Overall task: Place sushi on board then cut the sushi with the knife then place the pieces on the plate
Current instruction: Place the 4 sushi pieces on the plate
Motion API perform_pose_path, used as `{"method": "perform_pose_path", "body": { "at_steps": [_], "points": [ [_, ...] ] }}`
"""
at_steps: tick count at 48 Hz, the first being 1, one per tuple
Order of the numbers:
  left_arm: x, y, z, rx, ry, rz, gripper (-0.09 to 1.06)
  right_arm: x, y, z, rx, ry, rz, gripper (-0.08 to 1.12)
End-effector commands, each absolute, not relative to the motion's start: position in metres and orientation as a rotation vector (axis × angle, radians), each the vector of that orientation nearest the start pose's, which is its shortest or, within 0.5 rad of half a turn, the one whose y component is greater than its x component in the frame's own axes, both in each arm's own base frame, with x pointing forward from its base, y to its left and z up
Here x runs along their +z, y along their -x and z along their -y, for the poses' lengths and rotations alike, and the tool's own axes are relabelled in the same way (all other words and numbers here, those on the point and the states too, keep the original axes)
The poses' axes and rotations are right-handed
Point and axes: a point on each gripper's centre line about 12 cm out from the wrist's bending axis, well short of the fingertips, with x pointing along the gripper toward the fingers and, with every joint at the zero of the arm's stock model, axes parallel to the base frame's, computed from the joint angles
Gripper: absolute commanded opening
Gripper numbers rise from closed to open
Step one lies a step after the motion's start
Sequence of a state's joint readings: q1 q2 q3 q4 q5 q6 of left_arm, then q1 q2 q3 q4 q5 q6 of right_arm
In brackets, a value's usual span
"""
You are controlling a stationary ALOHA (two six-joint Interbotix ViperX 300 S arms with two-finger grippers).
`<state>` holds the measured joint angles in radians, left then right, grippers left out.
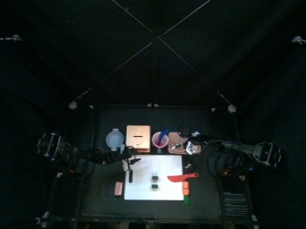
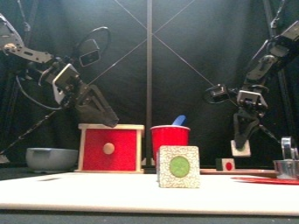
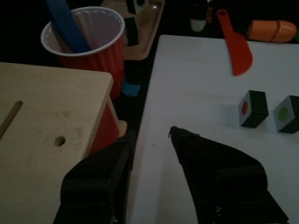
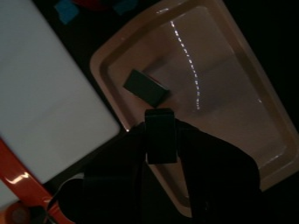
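Note:
The white board [image 1: 167, 190] carries two dark green sushi pieces [image 3: 247, 107] [image 1: 156, 183] and the red knife [image 3: 237, 48]. One piece [image 2: 177, 166] stands close to the front camera. My left gripper [image 3: 149, 140] hangs open over the board's edge beside the wooden box [image 3: 47, 96]. In the red cup [image 3: 82, 39] stands the blue knife. My right gripper [image 4: 160, 131] is over the pink tray [image 4: 233, 96], shut on a dark sushi piece. Another piece [image 4: 146, 85] stands on its edge on the tray just beyond it.
A blue-grey bowl [image 2: 52, 157] sits left of the box. An orange toy food [image 3: 278, 29] lies past the knife's handle. The metal cutter [image 2: 286, 164] stands at the far right, with a small white and red block [image 2: 226, 164] near it.

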<state>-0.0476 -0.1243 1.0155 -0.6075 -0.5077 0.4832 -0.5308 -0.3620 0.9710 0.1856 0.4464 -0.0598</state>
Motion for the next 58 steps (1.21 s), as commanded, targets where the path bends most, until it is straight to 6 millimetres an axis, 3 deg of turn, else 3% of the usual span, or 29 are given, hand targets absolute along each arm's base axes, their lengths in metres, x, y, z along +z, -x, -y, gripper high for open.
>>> {"method": "perform_pose_path", "body": {
  "at_steps": [1, 13, 32, 45, 58],
  "points": [
    [0.156, -0.32, -0.019, 0.251, -0.011, -0.422, 0.77, 0.157, -0.223, 0.125, -0.476, -0.405, -0.979, 0.64],
    [0.155, -0.318, -0.019, 0.248, -0.011, -0.425, 0.77, 0.149, -0.22, 0.124, -0.477, -0.412, -1.008, 0.74],
    [0.157, -0.32, -0.019, 0.249, -0.009, -0.419, 0.77, 0.176, -0.23, 0.12, -0.456, -0.397, -0.917, 0.76],
    [0.158, -0.321, -0.018, 0.248, -0.009, -0.416, 0.77, 0.158, -0.215, 0.12, -0.476, -0.43, -0.995, 0.77],
    [0.158, -0.322, -0.018, 0.247, -0.01, -0.414, 0.77, 0.16, -0.214, 0.119, -0.477, -0.438, -0.985, 0.77]
  ]
}}
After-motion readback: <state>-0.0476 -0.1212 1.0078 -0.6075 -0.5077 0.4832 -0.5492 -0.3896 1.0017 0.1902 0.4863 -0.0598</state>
